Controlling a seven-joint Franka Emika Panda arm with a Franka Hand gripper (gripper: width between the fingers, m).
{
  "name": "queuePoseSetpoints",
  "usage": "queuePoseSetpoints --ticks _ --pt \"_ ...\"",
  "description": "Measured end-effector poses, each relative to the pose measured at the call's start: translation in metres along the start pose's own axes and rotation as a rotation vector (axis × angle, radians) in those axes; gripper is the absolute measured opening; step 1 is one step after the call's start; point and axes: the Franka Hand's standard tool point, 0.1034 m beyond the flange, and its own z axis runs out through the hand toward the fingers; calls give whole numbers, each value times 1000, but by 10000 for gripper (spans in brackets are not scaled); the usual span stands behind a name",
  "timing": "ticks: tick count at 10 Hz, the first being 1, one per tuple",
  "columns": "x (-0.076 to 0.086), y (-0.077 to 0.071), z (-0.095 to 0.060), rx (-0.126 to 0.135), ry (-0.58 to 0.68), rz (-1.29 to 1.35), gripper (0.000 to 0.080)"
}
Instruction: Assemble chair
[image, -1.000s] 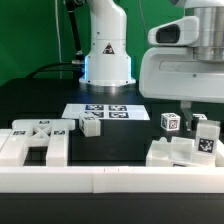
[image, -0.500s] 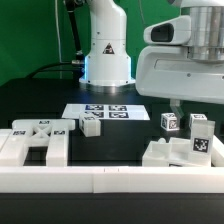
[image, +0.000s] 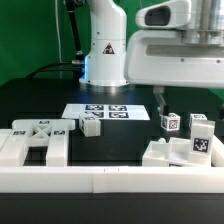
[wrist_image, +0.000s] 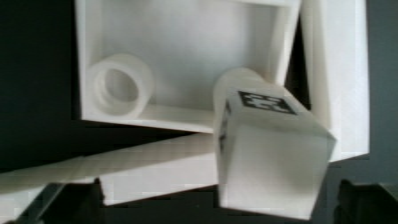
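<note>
The black worktop carries all items. The marker board lies flat near its centre and is the reference for every position below. The white arm base stands directly behind the marker board. A long white border wall runs across the worktop in front of the marker board, nearest the exterior camera.

The tool hangs above the worktop, to the exterior view's right of the marker board. Its jaws are spread wide and released, with nothing gripped. One finger points down just past the marker board's right-hand edge, clear of every part.

The chair is in loose parts, in two groups. The largest part, a blocky white frame with tags on its top face, lies in front of the marker board toward the exterior view's left, against the border wall. The seat lies in front of the marker board toward the exterior view's right, also at the border wall. A tagged leg stands upright on the seat. In the wrist view it rises between the spread fingers, apart from both, near a round socket in the seat's recessed face. A tagged cube and a tagged block stand behind the seat, right of the marker board. A small block lies just in front of the marker board's front edge.
</note>
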Motion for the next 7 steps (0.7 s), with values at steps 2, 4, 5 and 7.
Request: queuePoseSetpoints --ticks 2,4,5,7 --pt "-1 -2 3 -1 -3 -3 648" --pt "-1 -2 3 -1 -3 -3 648" --pt "-1 -2 3 -1 -3 -5 648" --pt "-18 11 -2 -8 -20 -298 648"
